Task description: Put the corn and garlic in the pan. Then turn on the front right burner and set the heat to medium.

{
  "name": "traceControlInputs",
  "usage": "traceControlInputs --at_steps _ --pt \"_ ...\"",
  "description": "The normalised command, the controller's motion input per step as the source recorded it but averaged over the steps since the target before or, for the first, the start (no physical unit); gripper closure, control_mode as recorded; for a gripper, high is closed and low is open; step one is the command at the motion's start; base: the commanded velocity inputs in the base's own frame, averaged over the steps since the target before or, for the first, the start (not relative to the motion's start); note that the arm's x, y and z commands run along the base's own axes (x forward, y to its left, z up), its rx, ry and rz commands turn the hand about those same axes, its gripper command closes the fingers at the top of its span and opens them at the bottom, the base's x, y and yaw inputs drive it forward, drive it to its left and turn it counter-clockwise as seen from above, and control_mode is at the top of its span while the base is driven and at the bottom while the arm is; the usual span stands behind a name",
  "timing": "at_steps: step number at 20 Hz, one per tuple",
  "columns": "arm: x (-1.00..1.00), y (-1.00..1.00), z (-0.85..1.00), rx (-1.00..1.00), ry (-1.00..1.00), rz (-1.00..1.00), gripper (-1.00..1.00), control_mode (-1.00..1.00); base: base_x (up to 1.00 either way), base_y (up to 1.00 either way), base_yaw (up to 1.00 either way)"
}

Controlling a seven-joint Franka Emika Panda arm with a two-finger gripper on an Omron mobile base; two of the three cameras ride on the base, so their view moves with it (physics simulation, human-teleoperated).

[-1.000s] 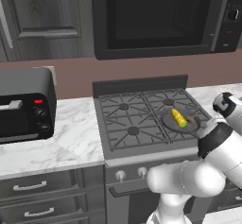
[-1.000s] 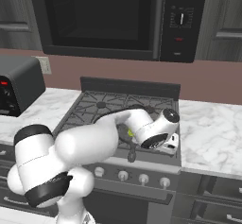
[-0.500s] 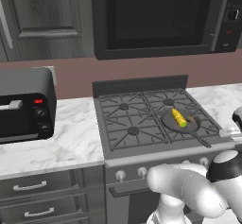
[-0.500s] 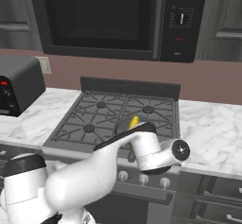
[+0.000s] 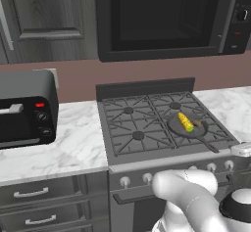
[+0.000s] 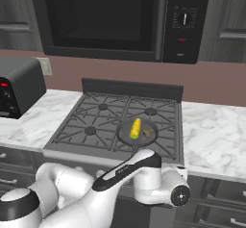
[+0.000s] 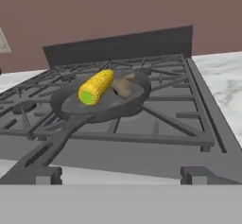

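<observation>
Inspection finds the loading step complete: the corn point(image 7: 97, 87) and the garlic point(image 7: 124, 87) both lie inside the pan point(image 7: 75, 106), touching or nearly touching, the corn to the left of the garlic in the hand view with its greenish tip toward the camera. The pan sits on the grates at the front right corner of the stove point(image 5: 122, 128), over the front right burner, whose cap is hidden beneath it; the long handle point(image 5: 210, 145) runs out toward the stove's front edge. The step in hand is judged to be the burner control. The arm point(image 6: 129, 171) is folded low in front of the stove, level with the row of silver knobs point(image 5: 211, 167) along the front panel. The tool's fingertips can be made out at the lower edge of the hand view, spread wide apart with nothing between them. The next move calls for bringing the tool onto the knob serving the front right burner, probably one at the right end of the row, and turning it only partway to reach medium. Which knob is correct cannot be confirmed from these views.
</observation>
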Motion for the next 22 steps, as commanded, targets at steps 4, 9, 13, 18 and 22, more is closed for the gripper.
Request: traceControlInputs --at_steps 4,9,13,18,22 --pt "-0.09 -0.05 -0.03 0.0 -0.2 0.0 -1.0 -1.0 0.0 0.0 0.0" --pt "-0.22 -0.09 -0.15 0.0 -0.2 0.0 -1.0 -1.0 0.0 0.0 0.0" --pt "-0.32 -0.12 -0.2 0.0 -0.11 0.0 -1.0 -1.0 0.0 0.0 0.0" --pt "-0.09 -0.13 -0.35 0.0 -0.05 -0.02 -1.0 -1.0 0.0 0.0 0.0" --pt "-0.07 -0.18 -0.36 0.0 0.0 -0.03 -1.0 -1.0 0.0 0.0 0.0"
